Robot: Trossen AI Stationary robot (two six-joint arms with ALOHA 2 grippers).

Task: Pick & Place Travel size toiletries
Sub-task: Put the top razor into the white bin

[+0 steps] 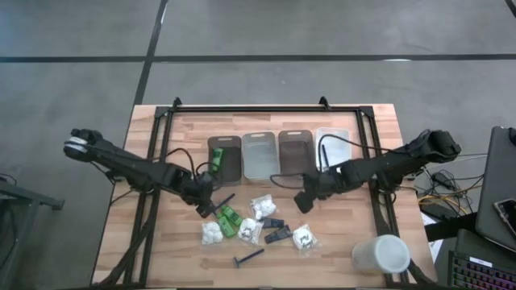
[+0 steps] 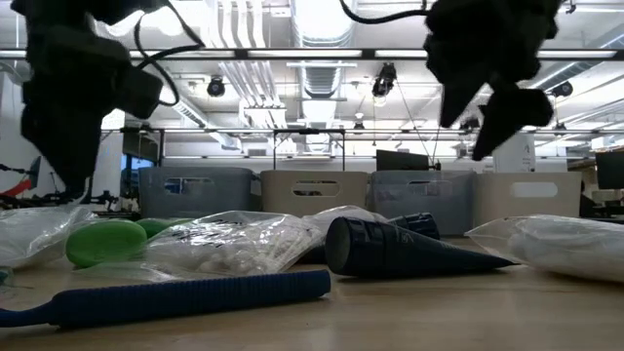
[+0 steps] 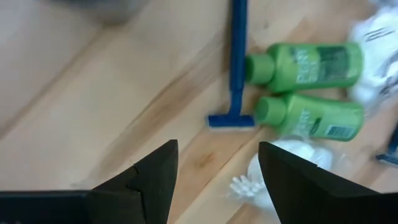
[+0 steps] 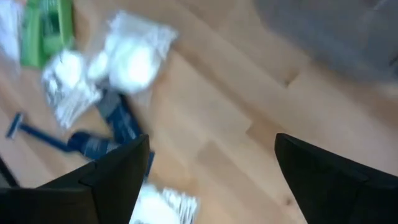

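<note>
Green bottles (image 1: 228, 219), puff packets (image 1: 262, 206) and a blue razor (image 1: 248, 258) lie scattered on the wooden counter (image 1: 161, 258) in front of four bins (image 1: 260, 155), likely sorting targets. Left tool (image 1: 206, 208) hovers spread and empty just beside the bottles, seemingly lining up a pick. Right tool (image 1: 304, 201), also spread with nothing between its fingers, hangs near the packets

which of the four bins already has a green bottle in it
The dark bin at the left end of the row, with a green bottle against its left side. The other three show none.
</note>
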